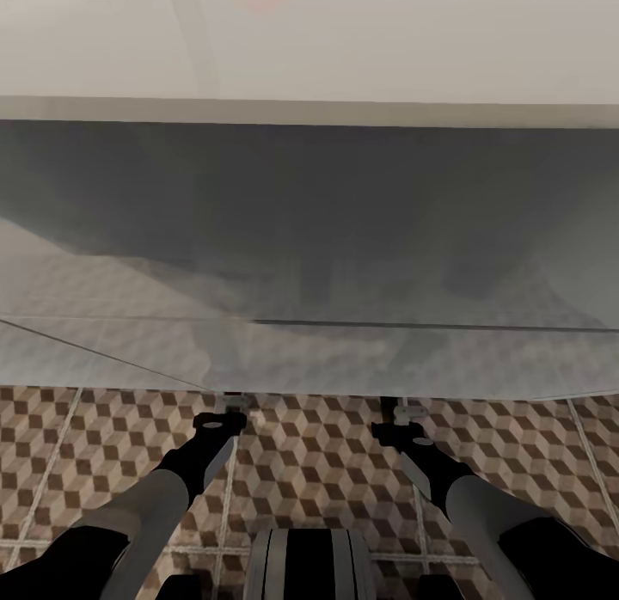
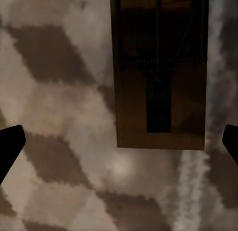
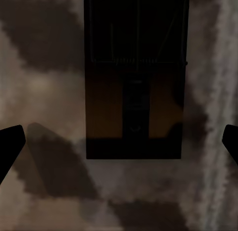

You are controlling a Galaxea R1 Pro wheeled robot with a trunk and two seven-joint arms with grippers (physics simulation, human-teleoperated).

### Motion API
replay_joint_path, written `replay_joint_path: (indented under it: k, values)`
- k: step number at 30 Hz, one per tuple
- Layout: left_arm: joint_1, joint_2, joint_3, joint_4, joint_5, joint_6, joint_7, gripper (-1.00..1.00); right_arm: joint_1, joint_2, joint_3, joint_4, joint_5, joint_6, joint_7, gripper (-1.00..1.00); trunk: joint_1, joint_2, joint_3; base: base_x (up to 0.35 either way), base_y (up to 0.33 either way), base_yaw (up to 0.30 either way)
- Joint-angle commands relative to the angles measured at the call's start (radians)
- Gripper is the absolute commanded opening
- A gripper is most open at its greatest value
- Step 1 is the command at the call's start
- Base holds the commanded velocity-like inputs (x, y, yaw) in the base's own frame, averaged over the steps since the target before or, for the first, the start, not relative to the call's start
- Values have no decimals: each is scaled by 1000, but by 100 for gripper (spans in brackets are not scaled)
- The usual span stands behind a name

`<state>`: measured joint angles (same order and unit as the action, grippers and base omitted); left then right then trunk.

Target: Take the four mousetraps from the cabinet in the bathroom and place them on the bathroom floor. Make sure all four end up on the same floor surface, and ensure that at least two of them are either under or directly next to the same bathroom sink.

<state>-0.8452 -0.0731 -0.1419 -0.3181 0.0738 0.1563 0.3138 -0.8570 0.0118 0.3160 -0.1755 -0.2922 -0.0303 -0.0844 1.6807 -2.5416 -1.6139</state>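
Mousetraps, flat dark-brown boards (image 2: 159, 72) (image 3: 135, 74) with wire, lie on cube-patterned tiles (image 1: 327, 462) under spread, empty left gripper (image 2: 119, 141) and right gripper (image 3: 119, 141); white sink (image 1: 344, 50) overhangs.

No writing, label, brand, number or sign can be read anywhere in these views. The bathroom floor (image 1: 327, 445) carries only its cube pattern, and the mousetrap (image 2: 161, 82) boards seen from the wrists are plain dark wood.

A pale, glossy white surface (image 1: 344, 50) filled the upper part of the head view, with deep grey shadow beneath it. Below lay cube-patterned brown and beige floor tiles (image 1: 309, 471) with pale grout lines.
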Motion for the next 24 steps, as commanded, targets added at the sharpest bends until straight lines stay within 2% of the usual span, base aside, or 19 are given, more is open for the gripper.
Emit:
replay_joint_path:
  k: [1,17,24]
  values:
    - [0,1,-8,-4,8,4,7,100,-1,0,8,1,-10,-3,-5,100,0,0,-1,0,0,0]
    - [0,5,-10,-18,8,-35,-1,100,-1,-1,8,1,-10,-8,-5,100,0,0,-1,-3,0,0]
    - [0,6,-9,-25,8,-38,-5,100,-1,-1,8,1,-10,-9,-5,100,0,0,-1,-177,0,0]
